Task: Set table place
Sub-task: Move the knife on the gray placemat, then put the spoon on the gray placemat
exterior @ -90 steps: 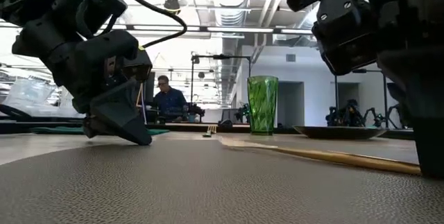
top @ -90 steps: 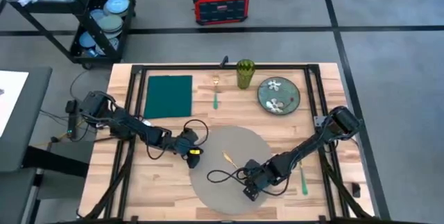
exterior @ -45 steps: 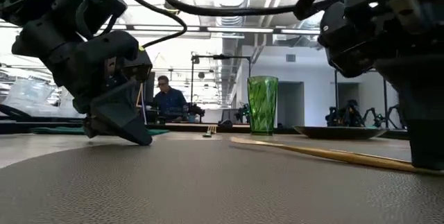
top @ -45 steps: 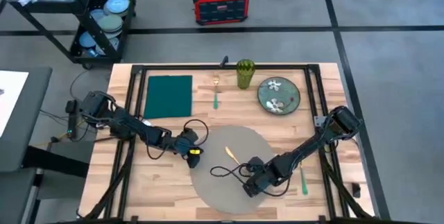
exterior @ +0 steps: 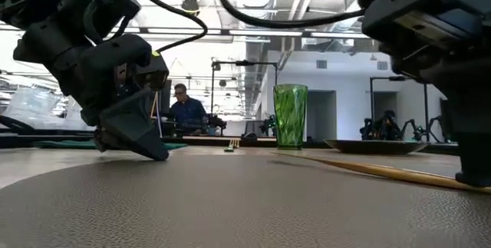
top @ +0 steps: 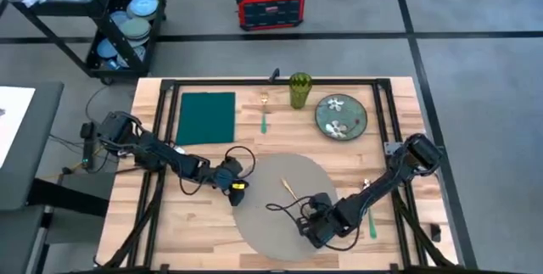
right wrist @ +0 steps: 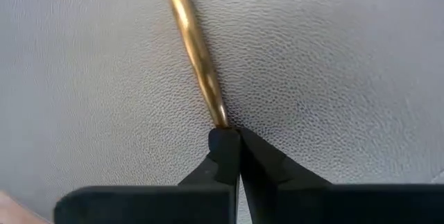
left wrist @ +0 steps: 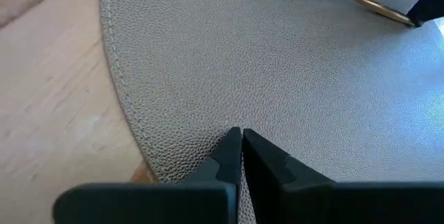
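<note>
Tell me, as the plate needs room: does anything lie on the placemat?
Yes: a gold utensil lies on the placemat, its end in the shut jaws of the right gripper; the left gripper rests shut and empty on the mat, just inside its edge.

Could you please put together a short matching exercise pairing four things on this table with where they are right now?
Things:
1. green glass
2. dark green napkin
3. floral plate
4. gold utensil

Places:
A. lying on the grey placemat
B. far right of the table
C. far left
D. far edge, between the other two

Pairs: 1-D, 2-C, 3-B, 4-A
</note>
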Robot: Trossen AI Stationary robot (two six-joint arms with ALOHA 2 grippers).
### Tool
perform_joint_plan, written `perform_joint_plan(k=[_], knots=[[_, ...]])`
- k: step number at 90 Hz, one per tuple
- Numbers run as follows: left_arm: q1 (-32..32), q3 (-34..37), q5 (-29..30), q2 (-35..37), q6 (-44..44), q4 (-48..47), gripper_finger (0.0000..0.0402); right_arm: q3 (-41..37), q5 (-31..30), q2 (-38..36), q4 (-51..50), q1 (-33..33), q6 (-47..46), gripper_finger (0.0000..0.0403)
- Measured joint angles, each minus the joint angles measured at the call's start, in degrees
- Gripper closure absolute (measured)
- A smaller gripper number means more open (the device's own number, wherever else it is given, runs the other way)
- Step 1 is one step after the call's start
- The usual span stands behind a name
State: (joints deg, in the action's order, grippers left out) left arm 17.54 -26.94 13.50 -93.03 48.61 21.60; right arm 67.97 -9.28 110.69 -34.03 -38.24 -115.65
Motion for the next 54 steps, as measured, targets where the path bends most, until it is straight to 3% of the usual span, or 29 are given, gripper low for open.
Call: perform_joint_plan(k=[21,54], knots=[[0.0,0.0,0.0,0.0,0.1,0.1,0.0402,1.8,-0.9,0.2,-0.8,-0.3,-3.6,0.0403],[-0.5,0.1,0.3,-0.1,-0.4,1.4,0.0402,6.4,-3.5,0.1,-2.9,1.3,2.1,0.0403]])
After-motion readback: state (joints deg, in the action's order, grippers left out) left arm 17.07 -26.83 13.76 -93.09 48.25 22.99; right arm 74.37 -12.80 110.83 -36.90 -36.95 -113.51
